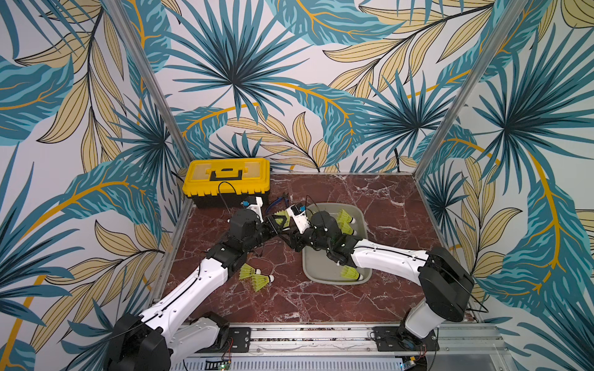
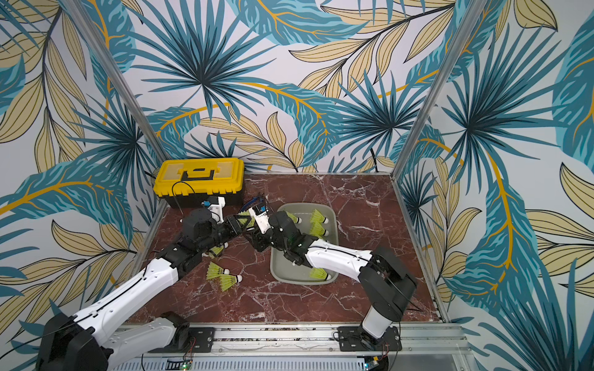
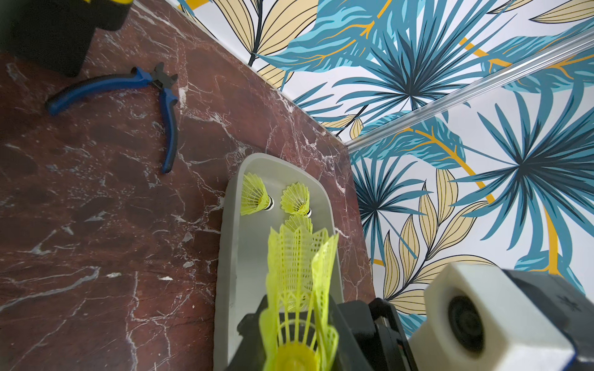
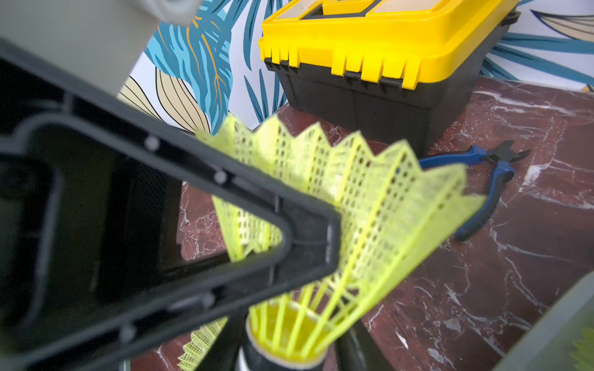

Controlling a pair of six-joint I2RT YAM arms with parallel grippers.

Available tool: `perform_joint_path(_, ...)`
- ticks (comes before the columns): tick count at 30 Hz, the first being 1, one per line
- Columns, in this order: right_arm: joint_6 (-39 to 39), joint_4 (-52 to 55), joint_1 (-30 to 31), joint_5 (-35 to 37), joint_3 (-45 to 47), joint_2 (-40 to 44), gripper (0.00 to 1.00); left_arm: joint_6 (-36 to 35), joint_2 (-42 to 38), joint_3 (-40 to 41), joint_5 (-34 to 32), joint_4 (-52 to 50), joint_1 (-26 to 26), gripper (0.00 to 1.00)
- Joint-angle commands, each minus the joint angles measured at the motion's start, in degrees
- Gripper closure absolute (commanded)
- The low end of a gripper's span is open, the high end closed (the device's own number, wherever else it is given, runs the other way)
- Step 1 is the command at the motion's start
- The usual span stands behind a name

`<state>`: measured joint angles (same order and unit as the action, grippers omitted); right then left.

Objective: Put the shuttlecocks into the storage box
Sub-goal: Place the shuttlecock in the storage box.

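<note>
Left tool [image 3: 299,316] is pinched down narrow on a raised shuttlecock [image 4: 353,192]. In the right wrist view one of its black triangular fingers lies across the yellow-green skirt. Right tool [image 4: 289,348] is at the same shuttlecock from the other side, with dark fingers standing on either side of the black-banded tip. I cannot tell whether they press on it or stand just clear. In both top views the two tools cross above the table [image 1: 321,305], and the raised shuttlecock hangs there just beside the far left corner of the storage box [image 1: 316,260]. Four shuttlecocks [image 2: 318,216] lie in the box, three at its far end and a lone shuttlecock [image 1: 348,272] at its near end. Two more shuttlecocks [image 1: 249,271] lie side by side on the table beside the left forearm, well left of the box. Another shuttlecock [image 2: 218,250] peeks out from under that arm. Blue-handled pliers [image 3: 169,128] lie on the marble between the box and a yellow-lidded toolbox [image 1: 226,178] in the far left corner.
</note>
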<state>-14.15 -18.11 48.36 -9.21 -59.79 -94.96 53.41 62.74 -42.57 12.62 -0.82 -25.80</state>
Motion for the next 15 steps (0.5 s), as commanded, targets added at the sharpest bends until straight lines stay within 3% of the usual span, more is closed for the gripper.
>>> perform_joint_path(1, 0.1, -0.6, 0.2, 1.9, -0.6, -0.3, 0.7, -0.1, -0.3, 1.8, -0.5, 1.1, -0.2, 0.74)
perform_joint_path(4, 0.4, 0.7, 0.2, 3.7, -0.5, -0.2, 0.77, -0.3, -0.3, 1.7, -0.3, 0.9, -0.3, 0.7)
perform_joint_path(9, 3.5, 3.8, 0.2, 7.1, 1.2, 1.2, 0.82, -4.2, -1.5, -1.1, -2.8, -6.0, -0.1, 0.42)
perform_joint_path(15, 11.7, 11.6, 0.1, 11.1, 3.2, 5.1, 0.82, -14.8, -4.1, -4.9, -5.5, -14.5, 1.3, 0.34)
